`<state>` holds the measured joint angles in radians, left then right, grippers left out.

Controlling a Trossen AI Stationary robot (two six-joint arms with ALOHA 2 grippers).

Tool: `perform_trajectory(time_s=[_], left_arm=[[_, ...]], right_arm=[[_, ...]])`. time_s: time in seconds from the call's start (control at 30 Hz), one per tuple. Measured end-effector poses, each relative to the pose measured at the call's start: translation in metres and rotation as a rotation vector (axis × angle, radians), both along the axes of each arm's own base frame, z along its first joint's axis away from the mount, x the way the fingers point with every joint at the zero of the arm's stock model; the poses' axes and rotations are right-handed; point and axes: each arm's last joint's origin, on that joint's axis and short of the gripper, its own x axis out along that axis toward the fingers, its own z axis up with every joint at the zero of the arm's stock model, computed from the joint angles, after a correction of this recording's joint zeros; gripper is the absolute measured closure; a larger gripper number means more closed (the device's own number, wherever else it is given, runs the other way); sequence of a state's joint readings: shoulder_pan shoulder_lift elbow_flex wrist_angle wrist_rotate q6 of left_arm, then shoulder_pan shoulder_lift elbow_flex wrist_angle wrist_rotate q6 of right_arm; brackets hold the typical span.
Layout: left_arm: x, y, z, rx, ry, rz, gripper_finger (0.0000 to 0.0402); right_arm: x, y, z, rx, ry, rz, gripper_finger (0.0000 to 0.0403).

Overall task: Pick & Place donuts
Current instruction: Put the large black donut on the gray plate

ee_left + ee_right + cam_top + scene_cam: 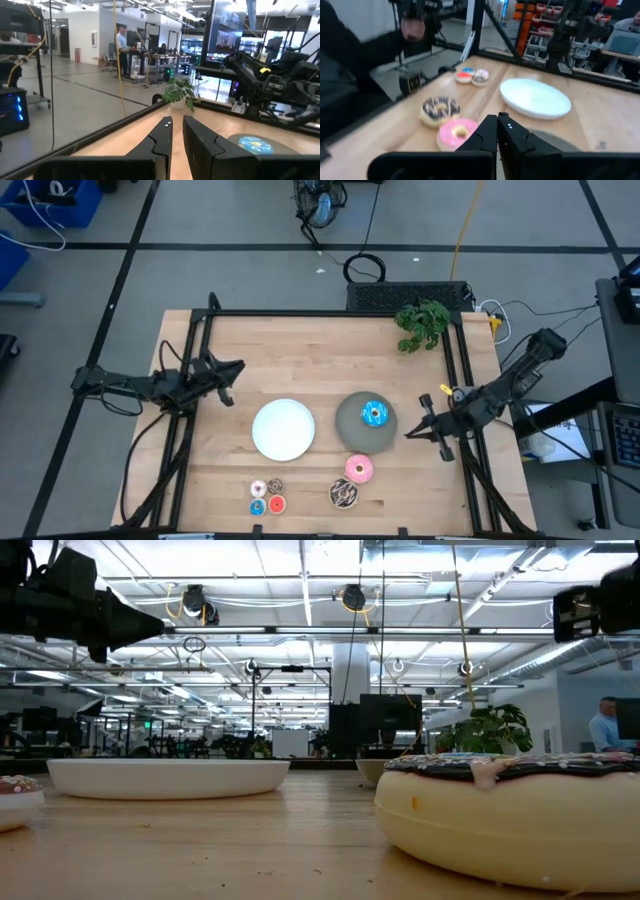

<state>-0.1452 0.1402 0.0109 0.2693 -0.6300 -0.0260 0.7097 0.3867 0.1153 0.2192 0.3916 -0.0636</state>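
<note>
A blue sprinkled donut (374, 415) lies on the grey-green plate (350, 435) right of centre. The white plate (283, 429) beside it holds nothing. Near the front edge, on the bare wood, lie a pink donut (359, 469), a brown drizzled donut (344, 494) and several tiny donuts (267, 496). My left gripper (232, 382) hangs over the table's left part, pointing level. A narrow gap (178, 134) shows between its fingers, with nothing in it. My right gripper (410, 431) is just right of the grey-green plate. It is raised, shut and empty (498, 131).
A green plant (422, 323) stands at the far right corner. Black frame rails (195, 360) run along both sides of the table. A person's dark sleeve and hand (412, 27) show beyond the table's near edge in the right wrist view.
</note>
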Motion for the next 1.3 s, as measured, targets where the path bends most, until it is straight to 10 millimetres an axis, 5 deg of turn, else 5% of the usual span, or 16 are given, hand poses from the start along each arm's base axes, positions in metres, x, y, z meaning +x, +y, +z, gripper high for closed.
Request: perform_trajectory(time_s=[0.4, 0.57, 0.77, 0.93, 1.3], left_arm=[[0.003, -0.001, 0.0, -0.16, -0.085, -0.029, 0.0353], [0.017, -0.008, 0.026, -0.137, -0.079, -0.104, 0.0353], [0.074, -0.029, 0.085, -0.043, 0.079, -0.122, 0.0353], [0.141, -0.07, 0.118, 0.04, 0.226, -0.238, 0.0353], [0.242, -0.162, 0.129, 0.12, 0.53, -0.323, 0.0345]], right_arm=[[-0.001, -0.001, -0.002, -0.084, -0.088, 0.011, 0.0402], [-0.001, -0.001, 0.0, -0.097, -0.108, 0.012, 0.0402], [-0.001, -0.001, 0.005, -0.114, -0.168, 0.012, 0.0402], [-0.001, -0.001, 0.008, -0.119, -0.203, 0.009, 0.0401], [-0.002, -0.001, 0.008, -0.116, -0.203, 0.01, 0.0402]])
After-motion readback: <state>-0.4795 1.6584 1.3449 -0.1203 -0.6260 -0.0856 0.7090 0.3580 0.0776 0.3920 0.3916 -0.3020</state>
